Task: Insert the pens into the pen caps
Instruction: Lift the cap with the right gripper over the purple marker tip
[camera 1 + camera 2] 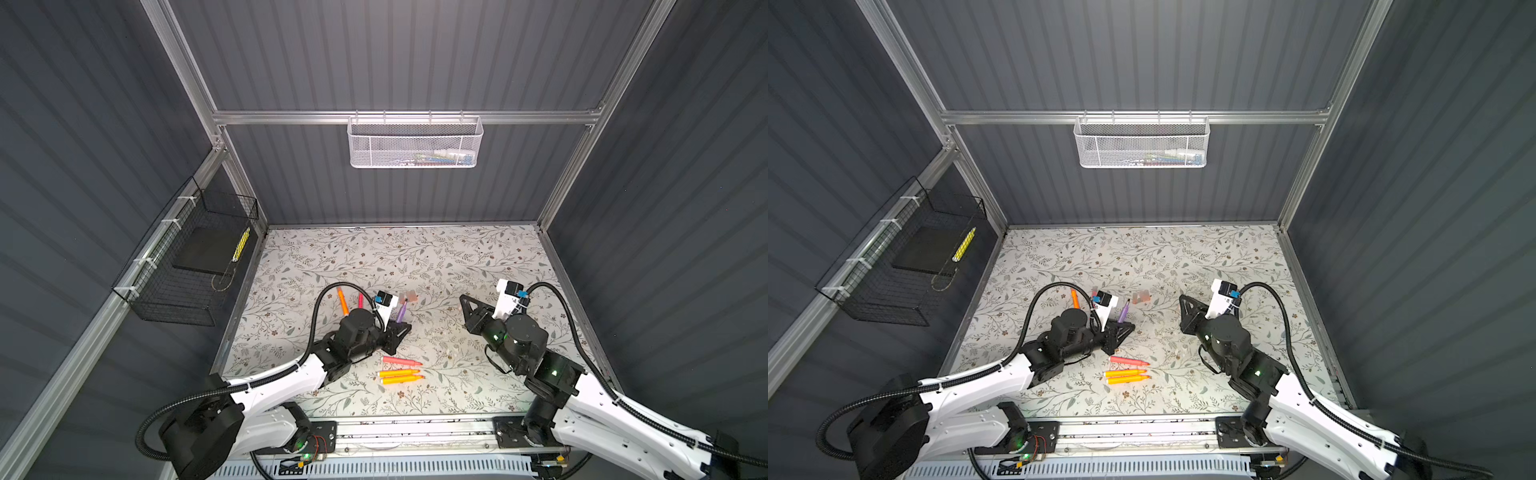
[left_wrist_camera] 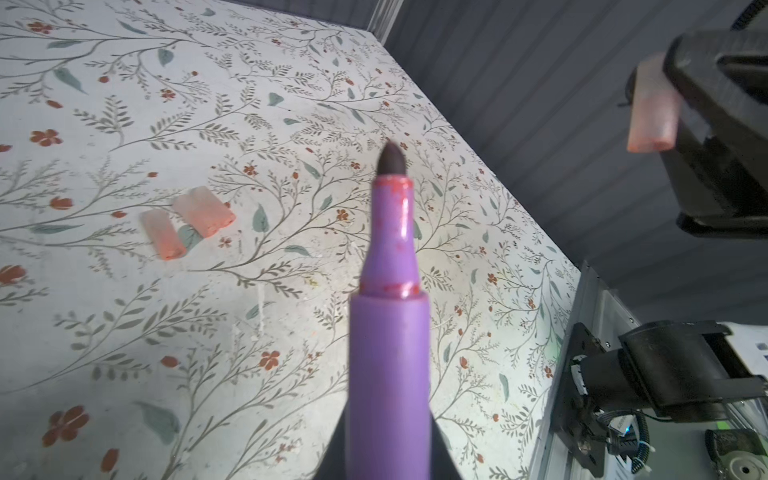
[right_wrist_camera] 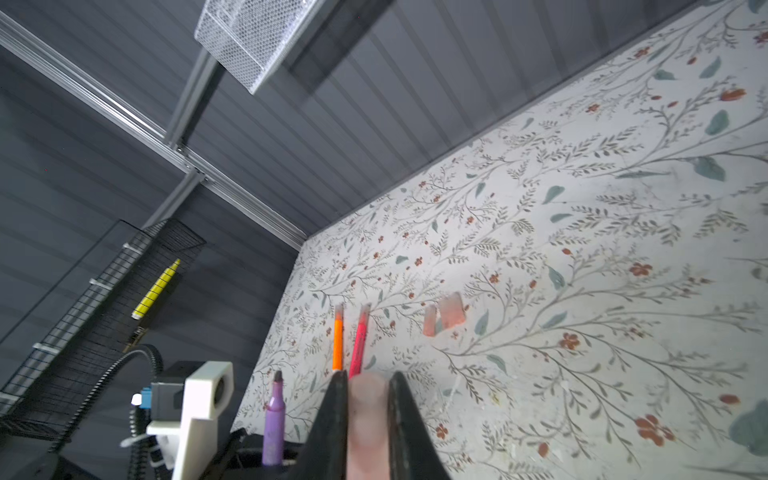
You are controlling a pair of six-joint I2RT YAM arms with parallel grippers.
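Table [image 1: 457, 257]: the big flowery top. It fills the lower middle of both top views.
Left pincer [image 1: 399, 324]: just left of the middle in both top views. It is squeezed tight on the purple pen [image 2: 388, 332].
Right pincer [image 3: 367, 380]: right of the middle in both top views. Its two black fingers are pinched onto one pen cap [image 2: 651, 109], with no gap at the sides.
Purple pen: held by its fat end. Its pointed end sticks out free, tipped up and toward the back wall.
Waiting pens: a pink pen [image 1: 401, 360] and two orange pens [image 1: 399, 372] [image 1: 401, 379] lie flat in a row, low in the middle, with bare tips.
Far pens: a far orange pen [image 1: 343, 303] and a far pink pen [image 1: 360, 300] lie up and left of the left pincer. Each seems to wear a cap already.
That pen cap: a pale pink tube, up off the table and well apart from the purple pen. I cannot tell which end is the hole.
Loose caps [image 2: 162, 235] [image 2: 203, 212]: three on the table just up and right of the purple pen, one alone and two touching.
Pen tip [image 2: 392, 160]: the next job looks like bringing tip and cap together. Turn the cap so its hole faces the tip. Line them up straight, go slowly, then push until it stops. Keep both squeezes firm, or a crooked bump may twist the cap loose.
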